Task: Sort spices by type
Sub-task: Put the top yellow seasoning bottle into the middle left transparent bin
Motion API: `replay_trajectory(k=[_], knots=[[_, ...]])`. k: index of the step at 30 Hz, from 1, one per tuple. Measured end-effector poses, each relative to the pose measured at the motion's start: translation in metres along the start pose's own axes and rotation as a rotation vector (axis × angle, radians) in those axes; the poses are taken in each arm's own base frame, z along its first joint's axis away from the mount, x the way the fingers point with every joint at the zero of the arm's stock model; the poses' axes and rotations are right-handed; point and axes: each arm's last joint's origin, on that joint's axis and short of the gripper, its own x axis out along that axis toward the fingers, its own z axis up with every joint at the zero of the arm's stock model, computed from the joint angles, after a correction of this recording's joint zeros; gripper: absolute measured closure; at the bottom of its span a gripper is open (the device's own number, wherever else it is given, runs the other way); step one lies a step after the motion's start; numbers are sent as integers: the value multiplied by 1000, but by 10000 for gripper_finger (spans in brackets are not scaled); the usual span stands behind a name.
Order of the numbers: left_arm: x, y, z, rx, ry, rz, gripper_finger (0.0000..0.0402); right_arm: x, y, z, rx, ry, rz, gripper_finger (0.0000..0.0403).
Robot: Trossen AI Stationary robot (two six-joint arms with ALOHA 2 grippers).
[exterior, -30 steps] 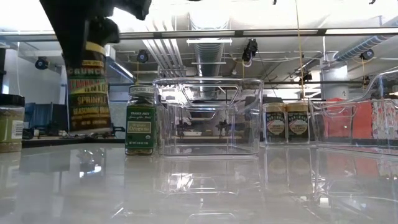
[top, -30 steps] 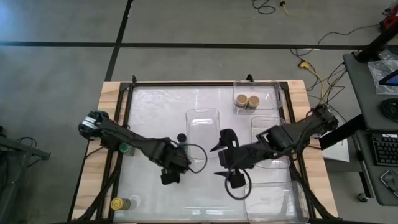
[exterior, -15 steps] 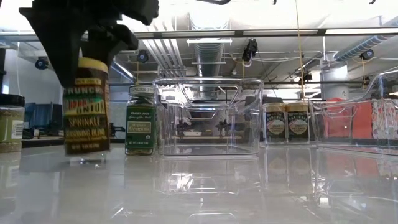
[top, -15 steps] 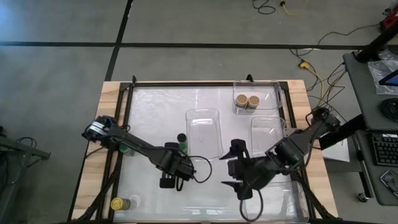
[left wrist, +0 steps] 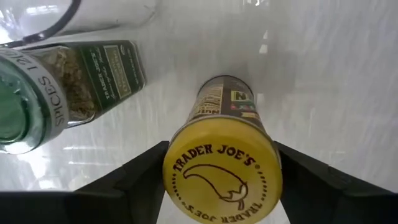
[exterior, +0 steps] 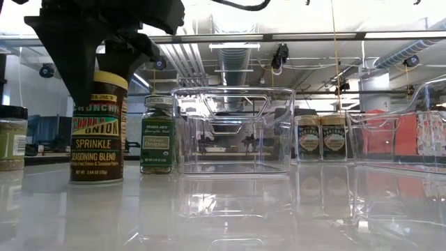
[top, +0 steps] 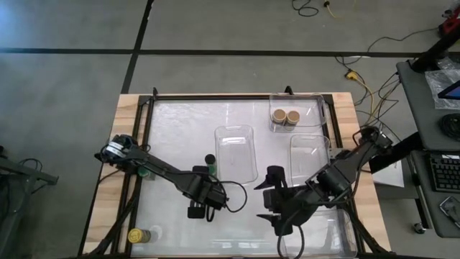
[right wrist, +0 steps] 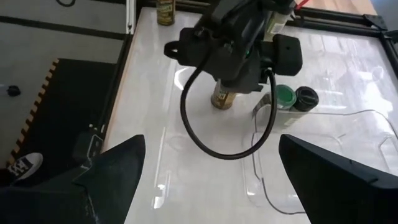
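Note:
My left gripper [top: 202, 203] stands over a yellow-lidded spice jar [exterior: 97, 129] and is letting it go. That jar stands upright on the white table, next to a green-lidded jar [exterior: 157, 134] and a black-lidded jar [top: 209, 159]. The green-lidded jar [left wrist: 43, 93] also shows in the left wrist view. Two tan-lidded jars [top: 285, 116] stand in the far clear tray. A second yellow-lidded jar [top: 136, 235] stands at the table's near left corner. My right gripper [top: 271, 202] hangs open right of the left one, touching nothing. My left gripper is opening around the yellow-lidded jar at its lid [left wrist: 222, 168], one finger [left wrist: 140, 183] on each side. It comes from above, pointing down. The jar stands upright with its base [exterior: 96, 179] on the table.
A clear tray [top: 236, 151] lies in the table's middle, another [top: 310, 155] to its right, and a larger one [top: 327, 234] at the near right. One more green-lidded jar [top: 144, 171] shows under the left arm. A black frame edges the table.
My left gripper has come down with the yellow-lidded jar. The jar hung clear of the table and tilted, and now stands upright on it. My right gripper has drawn back from the middle tray toward the table's near edge.

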Motion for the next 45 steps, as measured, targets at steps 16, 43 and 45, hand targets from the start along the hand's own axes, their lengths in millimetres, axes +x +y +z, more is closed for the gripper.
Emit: replay_trajectory(k=[16,43,45], knots=[[-79,4,-45,-71,-256,-16,100,30,1,7,37,-27,-16,41],[-111,37,-158,-451,-457,-136,74,245,-47,20,109,-37,-17,41],[-104,38,-160,-460,-438,-134,74,247,-53,19,112,-23,-27,41]])
